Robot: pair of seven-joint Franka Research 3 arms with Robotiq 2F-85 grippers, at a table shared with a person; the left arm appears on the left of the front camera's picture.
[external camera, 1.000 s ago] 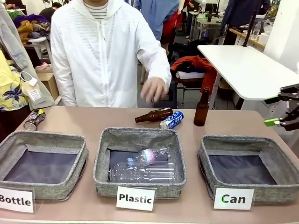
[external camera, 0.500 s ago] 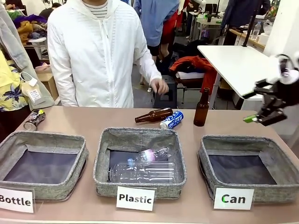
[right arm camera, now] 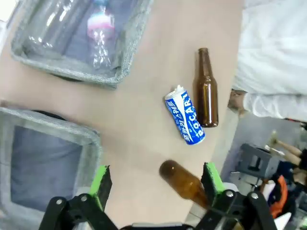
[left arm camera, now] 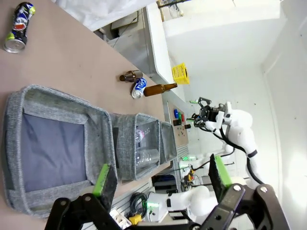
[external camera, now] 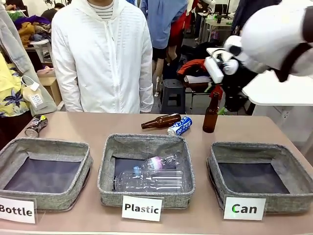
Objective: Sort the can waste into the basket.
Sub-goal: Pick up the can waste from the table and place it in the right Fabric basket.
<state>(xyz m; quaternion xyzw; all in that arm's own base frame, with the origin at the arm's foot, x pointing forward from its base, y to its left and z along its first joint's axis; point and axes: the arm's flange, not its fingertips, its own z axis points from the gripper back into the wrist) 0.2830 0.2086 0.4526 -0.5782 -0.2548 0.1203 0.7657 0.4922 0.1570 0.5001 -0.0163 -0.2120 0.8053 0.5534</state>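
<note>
A blue and white can (external camera: 179,126) lies at the back middle of the table beside a lying brown bottle (external camera: 161,120). A crushed dark can (external camera: 35,125) lies at the far left edge. The grey basket labelled "Can" (external camera: 259,149) stands front right, holding nothing. My right arm (external camera: 274,39) hangs high over the back right. Its gripper (right arm camera: 156,179) is open above the table, with the blue can (right arm camera: 184,117) ahead of it and the Can basket (right arm camera: 48,163) to one side. My left gripper (left arm camera: 159,177) is open, high beside the "Bottle" basket (left arm camera: 57,143), far from the crushed can (left arm camera: 19,26).
An upright brown bottle (external camera: 211,113) stands right of the blue can, close under my right gripper. The "Plastic" basket (external camera: 146,142) holds clear bottles; the "Bottle" basket (external camera: 44,147) stands front left. A person in a white jacket (external camera: 102,54) stands at the far side.
My right arm has swung leftward from the table's right edge to above the upright bottle. The person's hand has drawn back from the table.
</note>
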